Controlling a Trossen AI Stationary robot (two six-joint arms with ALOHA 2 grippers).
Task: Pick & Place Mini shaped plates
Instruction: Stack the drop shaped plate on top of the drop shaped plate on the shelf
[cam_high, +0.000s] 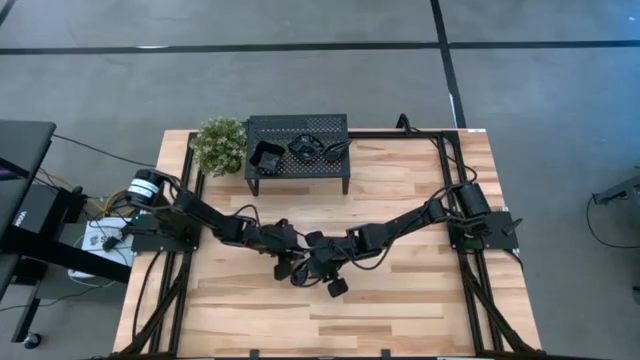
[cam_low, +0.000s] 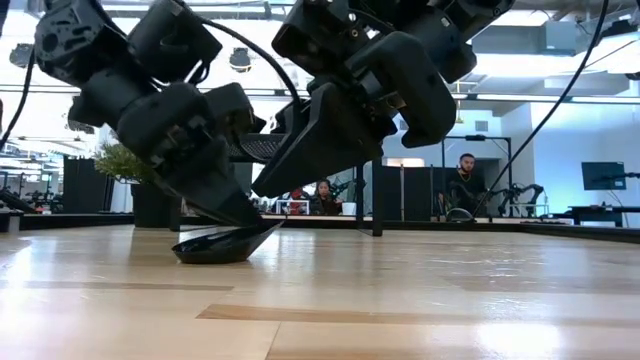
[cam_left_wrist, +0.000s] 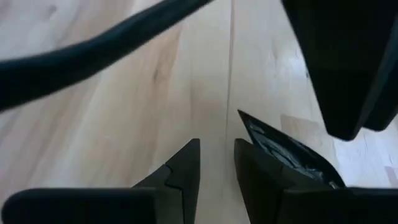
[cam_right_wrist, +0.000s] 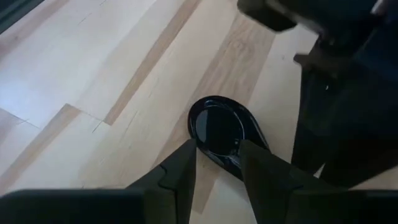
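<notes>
Table (cam_high: 420, 300): pale wood planks, visible grain, butt joints between boards; dark metal frame along the sides.
Teardrop plate (cam_right_wrist: 222, 129): glossy black, rounded bowl end tapering to a point, smooth rim. Sits on the bare wood near table centre, between the two grippers. In the low view (cam_low: 226, 244) it is tilted, pointed end raised, rounded underside touching the wood.
Left gripper (cam_left_wrist: 216, 163): dark, matte, wedge-shaped fingers, low over the table at centre. Jaws stand apart with a narrow gap; the plate's pointed edge lies just beside one finger. Nothing is seen between the fingers.
Right gripper (cam_right_wrist: 217, 165): same dark angular fingers, reaching in from the right side. Jaws apart, above the plate and clear of its rim.
Perforated stand (cam_high: 297, 141): black metal, mesh-like top on legs, at the far edge of the table. Several more small black dishes (cam_high: 266, 157) rest on it, glossy; shapes hard to tell from above.
Plant (cam_high: 220, 143): small, bushy, green-grey foliage, just beside the stand's left end.
Room beyond: people (cam_low: 462, 175) seated at a distance in the low view.
</notes>
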